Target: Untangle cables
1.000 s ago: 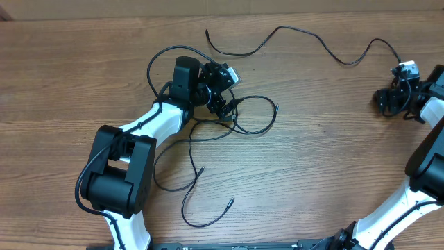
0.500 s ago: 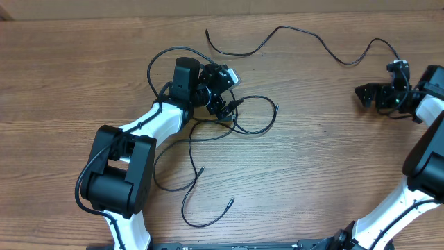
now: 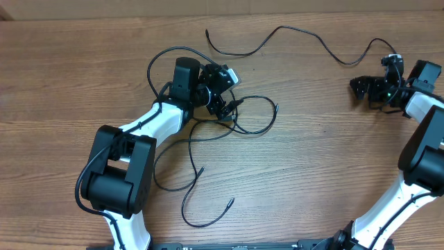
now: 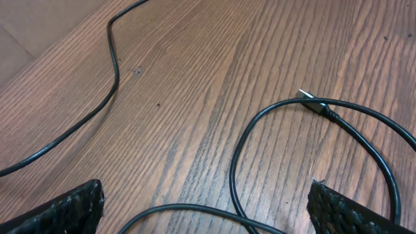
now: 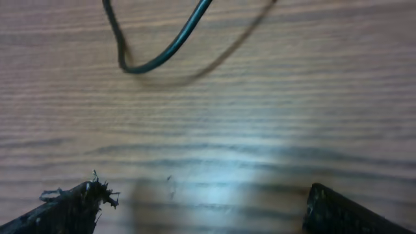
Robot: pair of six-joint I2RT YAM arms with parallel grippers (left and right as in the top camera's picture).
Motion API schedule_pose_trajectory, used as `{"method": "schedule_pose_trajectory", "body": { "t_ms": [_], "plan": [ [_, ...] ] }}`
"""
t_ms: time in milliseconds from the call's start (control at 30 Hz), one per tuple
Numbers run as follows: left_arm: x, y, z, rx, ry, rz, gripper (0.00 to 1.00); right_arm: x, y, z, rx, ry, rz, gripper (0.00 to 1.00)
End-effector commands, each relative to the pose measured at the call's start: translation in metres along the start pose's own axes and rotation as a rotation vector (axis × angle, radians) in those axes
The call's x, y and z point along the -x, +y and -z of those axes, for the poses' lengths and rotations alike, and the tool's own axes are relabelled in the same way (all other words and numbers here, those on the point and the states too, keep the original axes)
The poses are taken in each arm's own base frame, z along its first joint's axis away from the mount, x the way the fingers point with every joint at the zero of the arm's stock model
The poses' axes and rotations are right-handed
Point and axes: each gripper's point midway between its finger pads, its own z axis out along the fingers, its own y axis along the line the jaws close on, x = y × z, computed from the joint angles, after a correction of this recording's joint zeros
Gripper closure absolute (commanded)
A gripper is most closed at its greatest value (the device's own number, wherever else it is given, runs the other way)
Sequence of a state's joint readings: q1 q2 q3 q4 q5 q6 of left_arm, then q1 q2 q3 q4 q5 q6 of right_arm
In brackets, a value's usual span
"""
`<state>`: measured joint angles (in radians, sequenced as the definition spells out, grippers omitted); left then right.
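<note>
Several thin black cables [image 3: 239, 123] lie looped over one another on the wooden table, with loose ends trailing toward the front. My left gripper [image 3: 223, 97] hangs open right over that tangle. In the left wrist view a strand [image 4: 195, 209] runs between the wide-apart fingertips [image 4: 65, 209], and a loop ends in a silvery plug [image 4: 304, 96]. One long cable [image 3: 305, 38] snakes apart along the far side. My right gripper [image 3: 365, 90] is open near its right end. In the right wrist view only a bend of that cable [image 5: 156, 62] shows above the gripper [image 5: 207, 208], with bare wood between the jaws.
The table's far edge [image 3: 222, 8] runs close behind the long cable. Both white arms reach in from the front, the left arm [image 3: 149, 125] beside the tangle and the right arm [image 3: 423, 153] along the right edge.
My right gripper has swung left and slightly away from me, turning as it went. The left arm and the cables have stayed still.
</note>
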<state>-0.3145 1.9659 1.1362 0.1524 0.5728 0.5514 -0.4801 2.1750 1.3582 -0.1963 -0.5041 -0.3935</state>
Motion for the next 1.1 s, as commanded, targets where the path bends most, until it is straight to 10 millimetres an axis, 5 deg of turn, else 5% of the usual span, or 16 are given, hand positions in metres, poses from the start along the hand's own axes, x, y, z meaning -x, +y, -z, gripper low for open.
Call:
{"method": "schedule_pose_trajectory", "body": {
  "t_ms": [0,233,567,1067],
  "plan": [
    [0.003,-0.001,-0.002,-0.015,-0.013,0.014,0.00,-0.028,-0.014,-0.020,-0.037,0.060,-0.053,0.00],
    [0.003,-0.001,-0.002,-0.015,-0.013,0.015,0.01,-0.030,-0.044,-0.038,-0.160,0.016,-0.012,0.00],
    [0.003,0.000,-0.002,-0.014,-0.013,0.015,0.00,0.023,-0.066,-0.042,-0.249,-0.236,0.111,0.00],
    [0.003,0.000,-0.002,-0.015,-0.013,0.015,0.01,0.005,-0.090,-0.068,-0.269,-0.262,0.110,0.00]
  ]
}}
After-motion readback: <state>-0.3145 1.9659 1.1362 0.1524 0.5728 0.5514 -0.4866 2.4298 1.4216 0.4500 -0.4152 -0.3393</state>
